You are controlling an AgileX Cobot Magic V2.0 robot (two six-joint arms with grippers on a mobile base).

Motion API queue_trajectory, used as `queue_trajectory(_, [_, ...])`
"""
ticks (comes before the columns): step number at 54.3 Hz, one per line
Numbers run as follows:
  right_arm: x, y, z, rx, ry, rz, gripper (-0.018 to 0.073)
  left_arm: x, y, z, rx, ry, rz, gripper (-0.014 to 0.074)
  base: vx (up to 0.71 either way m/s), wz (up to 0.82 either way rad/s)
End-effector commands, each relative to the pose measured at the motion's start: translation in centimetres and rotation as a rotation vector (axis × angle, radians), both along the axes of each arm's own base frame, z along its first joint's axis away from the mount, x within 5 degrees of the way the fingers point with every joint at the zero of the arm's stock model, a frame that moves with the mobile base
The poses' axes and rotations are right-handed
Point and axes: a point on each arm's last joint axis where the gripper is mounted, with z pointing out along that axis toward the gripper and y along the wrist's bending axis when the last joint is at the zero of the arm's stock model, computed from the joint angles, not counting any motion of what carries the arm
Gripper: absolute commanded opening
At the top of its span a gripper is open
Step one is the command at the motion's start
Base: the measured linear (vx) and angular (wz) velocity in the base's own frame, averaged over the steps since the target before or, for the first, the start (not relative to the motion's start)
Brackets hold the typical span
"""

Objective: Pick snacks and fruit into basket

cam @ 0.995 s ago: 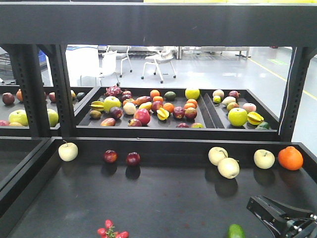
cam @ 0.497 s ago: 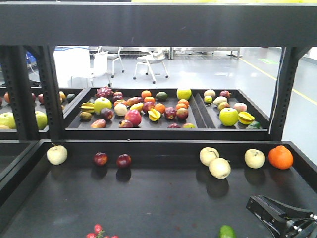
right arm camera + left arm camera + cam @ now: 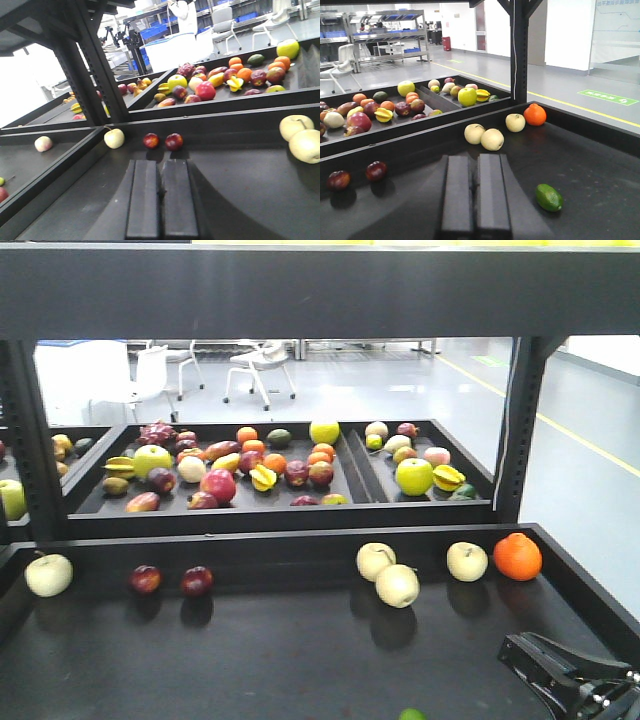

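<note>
I hold my left gripper [image 3: 474,162] and right gripper [image 3: 161,165] fully closed and empty, low over the black tray [image 3: 600,160], presumably stowed for searching.

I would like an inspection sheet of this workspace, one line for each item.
Surface: glossy black shelf tray, no spill seen.
Job's things: round orange fruit, four pale yellow apples, two dark red plums, small smooth green fruit.
Clutter: nothing seen.
Hands: left hand shut, empty; right hand shut, empty.
Cables: thin pale cable down the black upright post.
Surroundings: far black tray of mixed fruit, white office chairs, grey floor.
</note>
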Motion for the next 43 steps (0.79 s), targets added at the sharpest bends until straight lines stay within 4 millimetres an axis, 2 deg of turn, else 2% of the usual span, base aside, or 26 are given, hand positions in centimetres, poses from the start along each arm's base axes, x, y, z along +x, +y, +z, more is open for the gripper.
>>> queue_trajectory(1, [-0.03,0.2,1.88,0.04,-0.102,0.029,-0.0009,0.06,-0.09,0.97,-0.012,-0.018,-0.004,-0.0008,0.06,-0.14])
queue_trajectory(43, [-0.03,0.2,1.88,0.04,-0.102,0.029,-0.0009,0.06,-0.09,0.97,-0.012,-0.018,-0.004,-0.0008,0.02,-0.04])
